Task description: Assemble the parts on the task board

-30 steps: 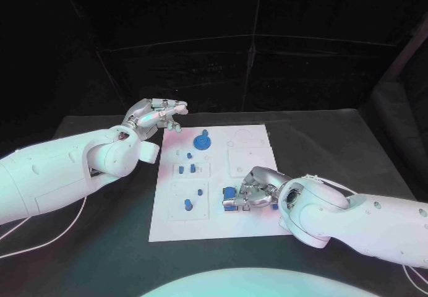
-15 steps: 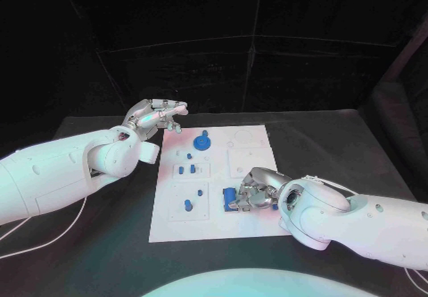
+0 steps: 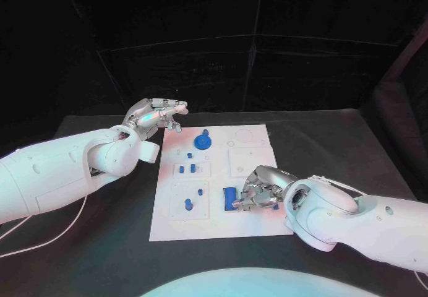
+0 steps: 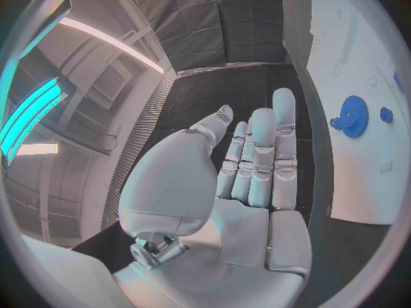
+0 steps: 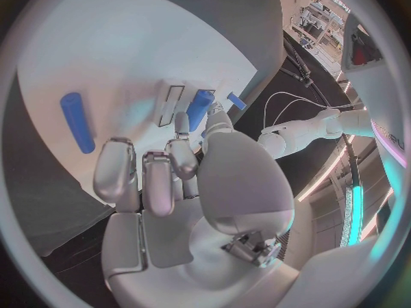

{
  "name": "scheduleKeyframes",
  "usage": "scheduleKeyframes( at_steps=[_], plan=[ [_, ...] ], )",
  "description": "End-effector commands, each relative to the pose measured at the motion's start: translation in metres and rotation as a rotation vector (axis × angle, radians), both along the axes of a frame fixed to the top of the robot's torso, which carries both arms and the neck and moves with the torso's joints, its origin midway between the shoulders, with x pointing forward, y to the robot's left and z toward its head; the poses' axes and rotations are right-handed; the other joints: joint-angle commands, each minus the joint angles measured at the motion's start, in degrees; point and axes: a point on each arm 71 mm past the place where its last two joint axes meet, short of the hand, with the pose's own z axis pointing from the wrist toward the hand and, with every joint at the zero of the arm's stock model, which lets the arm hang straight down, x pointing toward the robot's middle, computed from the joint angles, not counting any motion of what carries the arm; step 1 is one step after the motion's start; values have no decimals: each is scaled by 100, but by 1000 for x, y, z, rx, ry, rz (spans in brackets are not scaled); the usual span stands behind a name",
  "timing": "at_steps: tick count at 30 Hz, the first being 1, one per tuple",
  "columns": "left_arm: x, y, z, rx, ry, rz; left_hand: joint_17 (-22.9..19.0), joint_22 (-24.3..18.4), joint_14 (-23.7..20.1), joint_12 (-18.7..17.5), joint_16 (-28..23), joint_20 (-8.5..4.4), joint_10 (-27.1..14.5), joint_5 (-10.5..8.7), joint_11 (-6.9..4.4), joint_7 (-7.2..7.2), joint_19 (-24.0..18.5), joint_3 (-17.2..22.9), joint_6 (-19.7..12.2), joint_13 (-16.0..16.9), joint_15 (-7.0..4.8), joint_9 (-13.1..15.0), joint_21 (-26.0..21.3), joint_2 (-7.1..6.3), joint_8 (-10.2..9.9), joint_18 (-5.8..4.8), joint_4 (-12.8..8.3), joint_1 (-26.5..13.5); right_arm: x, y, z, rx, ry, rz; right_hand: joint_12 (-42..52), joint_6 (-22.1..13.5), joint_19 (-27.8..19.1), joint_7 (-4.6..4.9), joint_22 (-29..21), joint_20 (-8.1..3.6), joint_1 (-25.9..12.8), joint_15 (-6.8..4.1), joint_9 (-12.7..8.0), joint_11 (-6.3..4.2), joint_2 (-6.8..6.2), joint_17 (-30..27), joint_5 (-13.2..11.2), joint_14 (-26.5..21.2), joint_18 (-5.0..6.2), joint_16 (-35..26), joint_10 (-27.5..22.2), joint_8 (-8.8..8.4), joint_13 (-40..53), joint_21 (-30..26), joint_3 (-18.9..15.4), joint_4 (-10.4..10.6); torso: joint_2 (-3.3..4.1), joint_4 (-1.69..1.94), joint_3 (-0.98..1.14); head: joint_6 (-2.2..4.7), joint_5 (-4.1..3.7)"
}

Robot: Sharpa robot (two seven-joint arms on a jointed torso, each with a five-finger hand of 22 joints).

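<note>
The white task board (image 3: pixel 254 139) lies mid-table. My right hand (image 3: pixel 258 190) is over its near right part. Thumb and a fingertip (image 5: pixel 181 122) are beside a long blue part (image 3: pixel 230 198) that sits on the board beside a narrow slot (image 5: pixel 170 105); the same blue part (image 5: pixel 199 108) is in the right wrist view. Another blue rod (image 5: pixel 77 122) lies loose on the board. My left hand (image 3: pixel 157 114) hovers off the board's far left corner, fingers (image 4: pixel 261 154) straight, holding nothing. A blue gear (image 3: pixel 202 142) sits at the board's far end, also the blue gear (image 4: pixel 352 107).
Small blue pegs (image 3: pixel 185 168) stand in the board's left middle plate, and two more (image 3: pixel 189 203) in the near left plate. A small blue peg (image 3: pixel 206 132) sits beyond the gear. Black table (image 3: pixel 339 142) surrounds the board; a white cable (image 3: pixel 54 238) trails at the left.
My right hand has shifted slightly. The left hand has not moved.
</note>
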Motion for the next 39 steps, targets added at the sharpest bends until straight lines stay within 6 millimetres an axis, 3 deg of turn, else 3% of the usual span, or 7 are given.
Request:
scheduleKeyframes(
  at_steps=[1,11,16,21,28,33,39],
  plan=[
    [0,0,1,-8,-2,-9,-6,-7,-27,29,14,-11,-32,24,-8,12,39,-27,-41,4,6,7,-23,3,19,78,-6,34,-3,-7,7,70,-31,-23,-45,-100,-30,16,-28,31,-49,17,-7,58,17,-15,92,316,-87,-3,-31,-70,-25,-18,-26,84,-11,-10,0,5,-13],
    [0,-1,0,-6,0,-8,-10,-11,-26,38,17,-11,-40,24,-8,12,44,-37,-47,3,7,7,-27,10,23,78,-6,43,-10,-63,18,20,-15,-141,2,-217,20,82,68,78,232,64,-18,111,274,108,519,340,-103,48,4,-244,73,19,1,131,-26,-43,-5,21,-111],
    [-1,-1,-1,-3,4,-10,-10,-11,-26,38,17,-11,-40,24,-8,12,44,-37,-47,3,7,7,-27,10,23,78,-6,43,-9,-85,18,-78,-19,-158,-19,-212,20,91,68,85,297,71,-24,119,281,100,619,338,-103,45,-3,-289,58,20,-25,103,-7,-51,-8,84,-284],
    [-1,1,-2,0,5,-8,-10,-11,-26,38,17,-11,-40,24,-8,12,44,-37,-47,3,7,7,-27,10,23,78,-6,43,-7,-89,16,-131,-29,-151,-33,-201,12,92,57,89,304,74,-24,122,276,83,657,334,-101,37,-11,-303,48,14,-47,105,0,-94,24,81,-291],
    [-2,1,-4,2,11,-11,-13,-14,-25,43,19,-11,-44,24,-9,11,47,-39,-49,3,6,7,-30,18,27,78,-9,54,-4,-91,10,-212,-2,-131,-85,-156,-24,93,3,101,215,82,-19,127,246,40,732,321,-90,12,-43,-346,9,-16,-166,206,-8,-44,-23,53,-357],
    [-2,1,-4,2,11,-12,-14,-16,-25,46,19,-11,-46,24,-10,10,48,-38,-51,2,6,7,-31,22,29,78,-13,62,0,-84,5,-226,6,-111,-102,-150,-37,92,-20,103,207,83,-16,127,216,19,729,316,-85,1,-54,-357,-7,-27,-198,225,-7,-39,-4,49,-334],
    [-2,1,-4,3,11,-12,-14,-16,-25,46,19,-11,-46,24,-10,10,48,-38,-51,2,6,7,-31,22,29,78,-13,62,2,-76,1,-229,2,-96,-119,-163,-56,96,-53,104,225,84,-17,130,184,-4,724,311,-78,-11,-67,-375,-20,-44,-220,227,-10,-38,-13,65,-320]
  ],
)
